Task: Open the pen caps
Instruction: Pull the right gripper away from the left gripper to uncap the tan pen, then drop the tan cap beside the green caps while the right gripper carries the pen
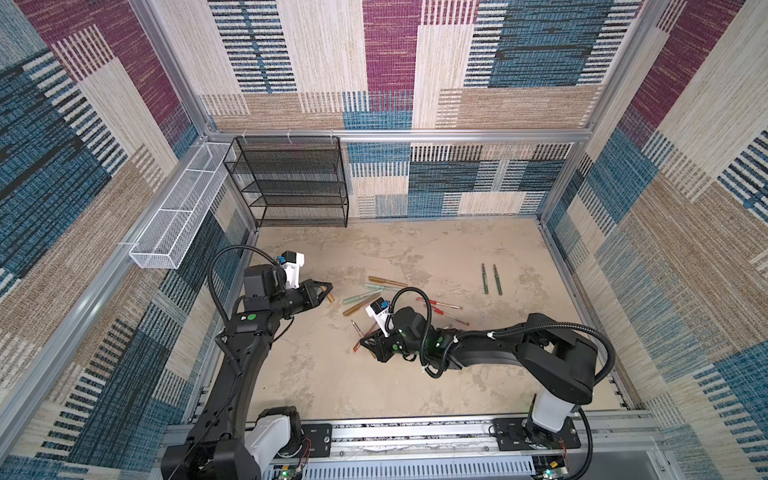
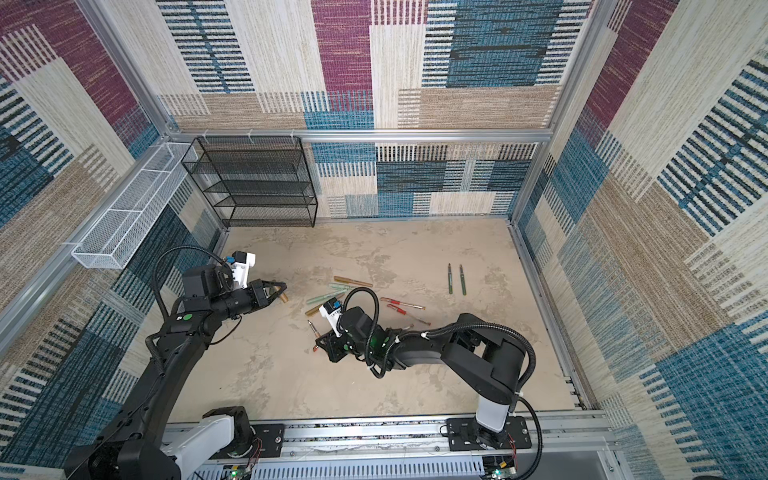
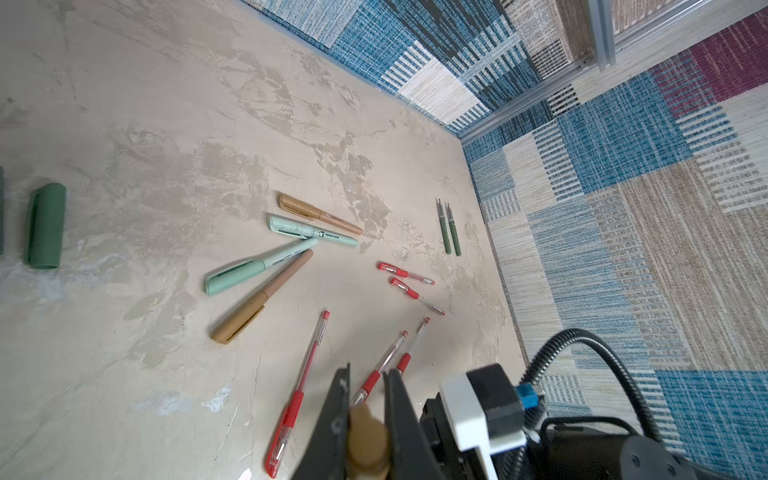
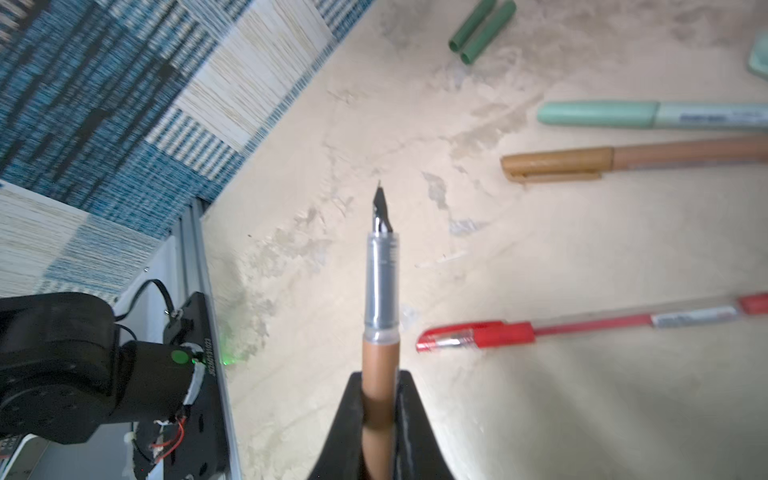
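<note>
My left gripper [image 1: 329, 287] [image 3: 365, 376] is shut on a golden brown pen cap [image 3: 368, 436] [image 1: 330, 297], held above the table at the left. My right gripper [image 1: 365, 340] [image 4: 380, 380] is shut on a brown pen barrel [image 4: 379, 365], whose clear grip section and bare nib [image 4: 381, 208] stick out past the fingers. Two loose dark green pen caps [image 4: 478, 29] lie side by side; one green cap [image 3: 45, 224] shows in the left wrist view. Capped mint and brown pens [image 1: 374, 289] [image 3: 266, 266] and capped red pens [image 1: 440, 306] [image 3: 297, 399] lie mid-table.
Two uncapped dark green barrels [image 1: 491, 279] [image 3: 451, 228] lie at the right. A black mesh shelf [image 1: 291, 183] stands at the back left, with a white wire basket [image 1: 178, 212] on the left wall. Patterned walls enclose the table.
</note>
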You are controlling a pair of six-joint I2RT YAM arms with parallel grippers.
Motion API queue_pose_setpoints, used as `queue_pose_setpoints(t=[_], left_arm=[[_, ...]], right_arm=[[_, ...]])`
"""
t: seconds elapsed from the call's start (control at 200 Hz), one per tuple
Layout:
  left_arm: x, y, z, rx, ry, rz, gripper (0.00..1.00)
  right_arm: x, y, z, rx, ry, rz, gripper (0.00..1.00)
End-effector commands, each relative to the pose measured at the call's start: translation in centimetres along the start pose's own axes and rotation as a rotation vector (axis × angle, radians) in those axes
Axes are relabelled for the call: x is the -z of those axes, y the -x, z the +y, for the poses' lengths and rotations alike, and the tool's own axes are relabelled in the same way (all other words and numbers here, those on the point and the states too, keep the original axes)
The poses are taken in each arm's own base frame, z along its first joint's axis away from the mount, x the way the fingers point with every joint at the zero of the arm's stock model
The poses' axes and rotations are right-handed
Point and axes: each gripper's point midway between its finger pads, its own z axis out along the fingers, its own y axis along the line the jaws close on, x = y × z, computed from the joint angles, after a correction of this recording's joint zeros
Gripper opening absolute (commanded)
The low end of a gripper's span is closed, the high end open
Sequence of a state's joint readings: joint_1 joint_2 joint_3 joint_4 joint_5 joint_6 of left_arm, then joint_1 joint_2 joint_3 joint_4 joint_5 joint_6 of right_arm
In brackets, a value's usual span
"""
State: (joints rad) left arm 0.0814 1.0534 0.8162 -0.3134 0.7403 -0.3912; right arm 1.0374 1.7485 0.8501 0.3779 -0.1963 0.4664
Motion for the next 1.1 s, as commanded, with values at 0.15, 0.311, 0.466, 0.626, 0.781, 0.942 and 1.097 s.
queue_pose_setpoints(t=[0.15, 0.311, 0.466, 0.626, 0.781, 0.942, 1.097], left_arm=[[0.0, 2.3, 1.5, -0.048, 0.103, -0.043, 0.00], [-1.1, 2.8, 3.8, -0.071, 0.217, 0.006, 0.00], [-3.8, 2.4, 5.6, -0.121, 0.288, 0.116, 0.00], [-6.9, 1.1, 7.4, -0.177, 0.348, 0.256, 0.00], [-8.8, 0.6, 10.5, -0.172, 0.459, 0.370, 0.00], [-10.7, -0.1, 13.5, -0.136, 0.538, 0.490, 0.01], [-12.2, -0.5, 16.0, -0.132, 0.602, 0.569, 0.02]], right_arm=[[2.5, 1.3, -0.7, 0.001, -0.068, -0.077, 0.00], [5.3, 2.3, -1.5, -0.005, -0.134, -0.133, 0.00], [7.8, 2.6, -2.6, -0.028, -0.182, -0.159, 0.00], [10.7, 2.9, -3.8, -0.043, -0.229, -0.205, 0.00], [13.4, 3.1, -5.1, -0.068, -0.278, -0.238, 0.01], [15.3, 2.9, -5.9, -0.089, -0.309, -0.266, 0.02], [16.4, 2.1, -6.5, -0.099, -0.322, -0.287, 0.02]])
